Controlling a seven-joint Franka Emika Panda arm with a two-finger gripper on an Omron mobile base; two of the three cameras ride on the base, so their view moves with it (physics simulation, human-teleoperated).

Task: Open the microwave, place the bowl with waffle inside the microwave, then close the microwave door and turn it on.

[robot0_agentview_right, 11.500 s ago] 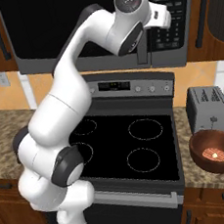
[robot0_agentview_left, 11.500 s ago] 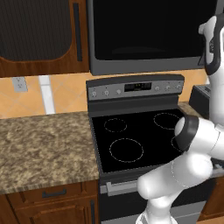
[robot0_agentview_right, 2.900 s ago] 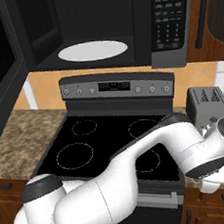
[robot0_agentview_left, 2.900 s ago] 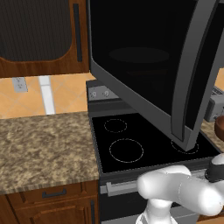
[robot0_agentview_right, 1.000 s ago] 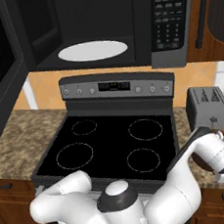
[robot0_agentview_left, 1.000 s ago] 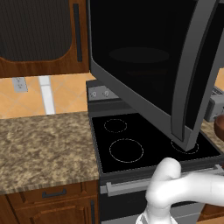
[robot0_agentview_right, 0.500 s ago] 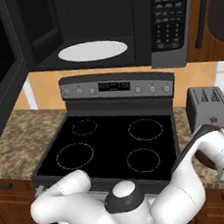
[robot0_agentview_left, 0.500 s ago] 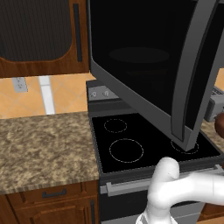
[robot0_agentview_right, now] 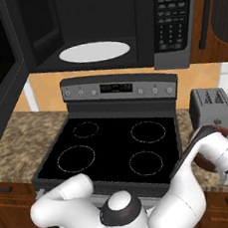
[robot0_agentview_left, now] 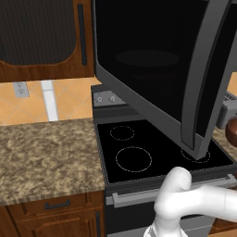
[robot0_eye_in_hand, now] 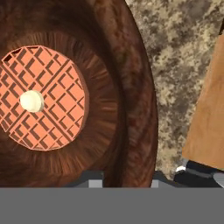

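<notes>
Microwave [robot0_agentview_right: 101,32] fills top of right base view, cavity exposed, white turntable [robot0_agentview_right: 94,51] inside. Microwave door [robot0_agentview_left: 157,69] swung wide across upper right of left base view. Brown bowl [robot0_eye_in_hand: 131,87] with waffle [robot0_eye_in_hand: 41,98] fills left of hand view. Gripper [robot0_eye_in_hand: 124,177] fingertips straddle bowl rim at bottom centre, apparently pinching it.

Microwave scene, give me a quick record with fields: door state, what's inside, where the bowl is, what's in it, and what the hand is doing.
microwave door: swung wide open
microwave interior: white turntable plate, nothing on it
bowl: brown, lifted just off the granite counter right of the stove, in front of the toaster
bowl contents: round waffle with a pale butter pat
hand: low over the bowl, fingertips straddling its rim; holding it
</notes>
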